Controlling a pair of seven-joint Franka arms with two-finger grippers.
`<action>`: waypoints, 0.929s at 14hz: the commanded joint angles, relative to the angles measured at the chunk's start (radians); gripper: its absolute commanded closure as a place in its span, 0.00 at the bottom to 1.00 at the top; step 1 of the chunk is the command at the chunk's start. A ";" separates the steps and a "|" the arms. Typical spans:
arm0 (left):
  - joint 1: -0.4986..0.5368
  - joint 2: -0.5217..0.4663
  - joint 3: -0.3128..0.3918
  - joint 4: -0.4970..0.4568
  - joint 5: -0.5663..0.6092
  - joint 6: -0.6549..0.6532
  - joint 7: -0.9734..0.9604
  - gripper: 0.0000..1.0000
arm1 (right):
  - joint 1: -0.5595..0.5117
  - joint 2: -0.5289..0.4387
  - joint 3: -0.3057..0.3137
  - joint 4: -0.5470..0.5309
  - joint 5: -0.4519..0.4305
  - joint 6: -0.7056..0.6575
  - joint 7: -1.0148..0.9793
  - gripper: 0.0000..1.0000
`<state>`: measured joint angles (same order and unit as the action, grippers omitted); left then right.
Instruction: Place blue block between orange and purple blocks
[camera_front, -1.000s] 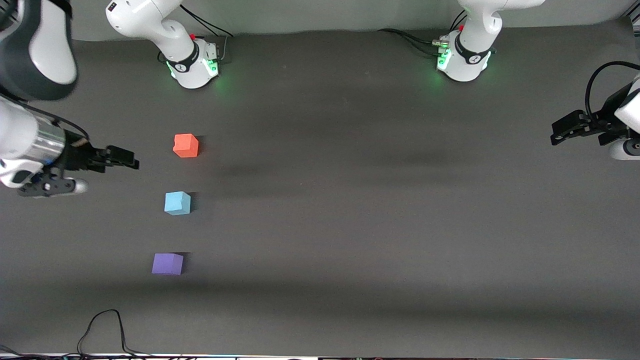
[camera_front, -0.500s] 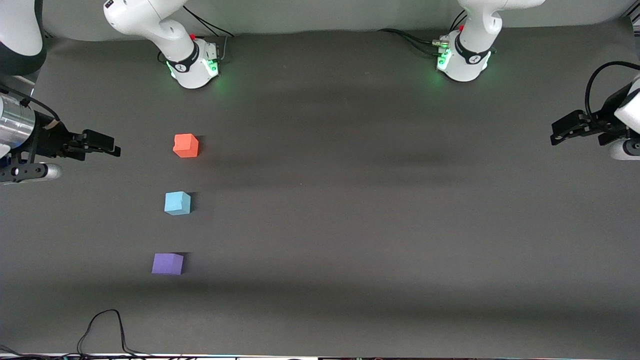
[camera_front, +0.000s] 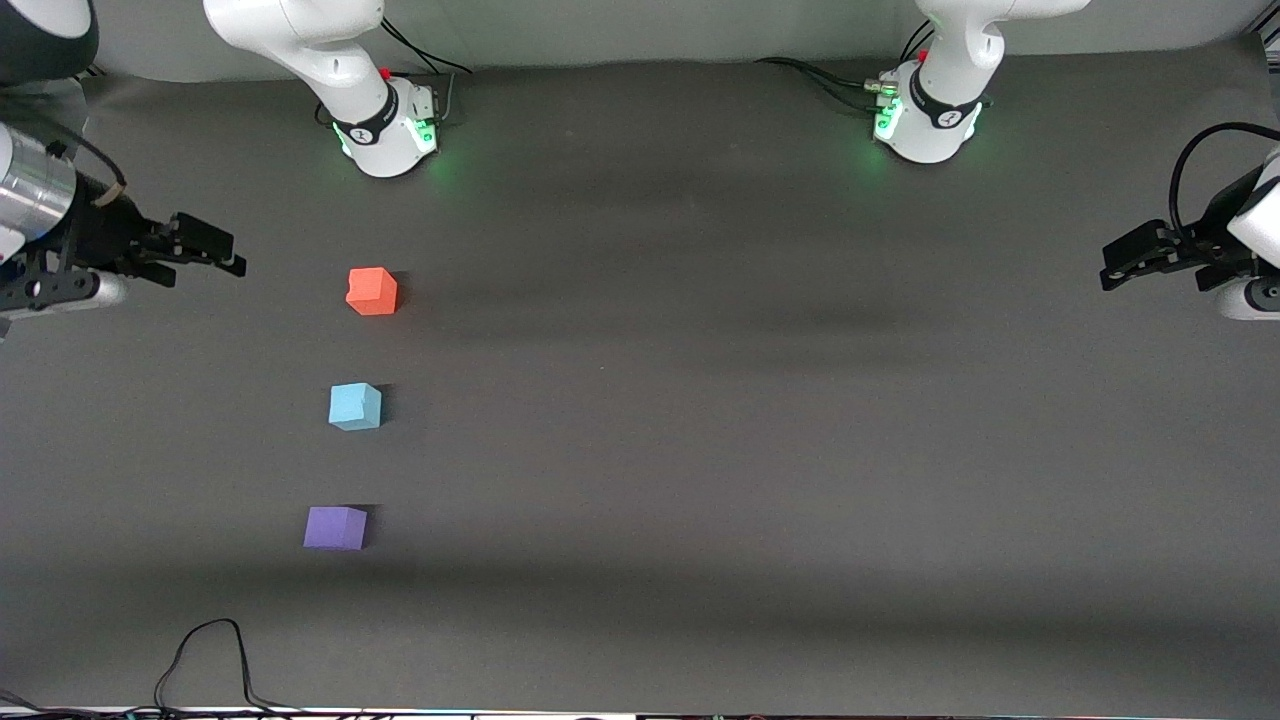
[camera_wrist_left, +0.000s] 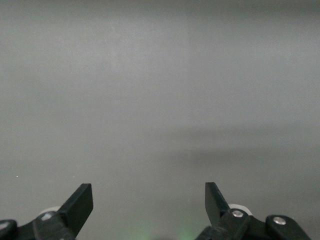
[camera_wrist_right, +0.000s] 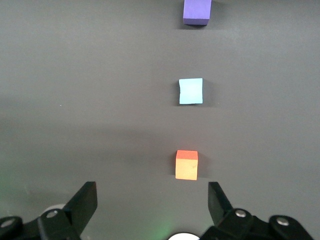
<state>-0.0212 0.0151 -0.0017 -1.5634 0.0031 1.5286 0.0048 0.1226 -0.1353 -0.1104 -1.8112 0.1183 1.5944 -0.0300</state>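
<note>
Three cubes stand in a row on the dark mat toward the right arm's end. The orange block (camera_front: 372, 291) is farthest from the front camera, the blue block (camera_front: 355, 406) sits between it and the purple block (camera_front: 335, 528), which is nearest. All three show in the right wrist view: orange (camera_wrist_right: 186, 164), blue (camera_wrist_right: 191, 91), purple (camera_wrist_right: 197, 12). My right gripper (camera_front: 210, 252) is open and empty, in the air beside the orange block at the mat's edge. My left gripper (camera_front: 1125, 262) is open and empty, waiting at the left arm's end of the table.
The two arm bases (camera_front: 385, 125) (camera_front: 925, 115) stand along the back edge. A black cable (camera_front: 205, 655) loops on the mat near the front edge, close to the purple block. The left wrist view shows only bare mat (camera_wrist_left: 160, 100).
My right gripper has drawn back from the blocks toward the table's end and then shifted toward the arm bases. The blocks and the left arm have not moved.
</note>
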 joint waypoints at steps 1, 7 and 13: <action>-0.005 -0.007 0.000 -0.007 -0.008 0.008 -0.006 0.00 | -0.038 -0.056 0.037 -0.076 -0.023 0.038 0.024 0.01; -0.006 -0.006 0.000 -0.007 -0.008 0.010 -0.006 0.00 | -0.143 -0.047 0.148 -0.065 -0.012 0.029 0.021 0.00; -0.006 -0.006 0.000 -0.009 -0.008 0.018 -0.006 0.00 | 0.002 -0.038 0.003 -0.062 -0.014 0.027 0.024 0.00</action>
<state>-0.0220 0.0152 -0.0034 -1.5635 0.0030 1.5308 0.0047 0.1040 -0.1752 -0.0962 -1.8786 0.1165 1.6139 -0.0284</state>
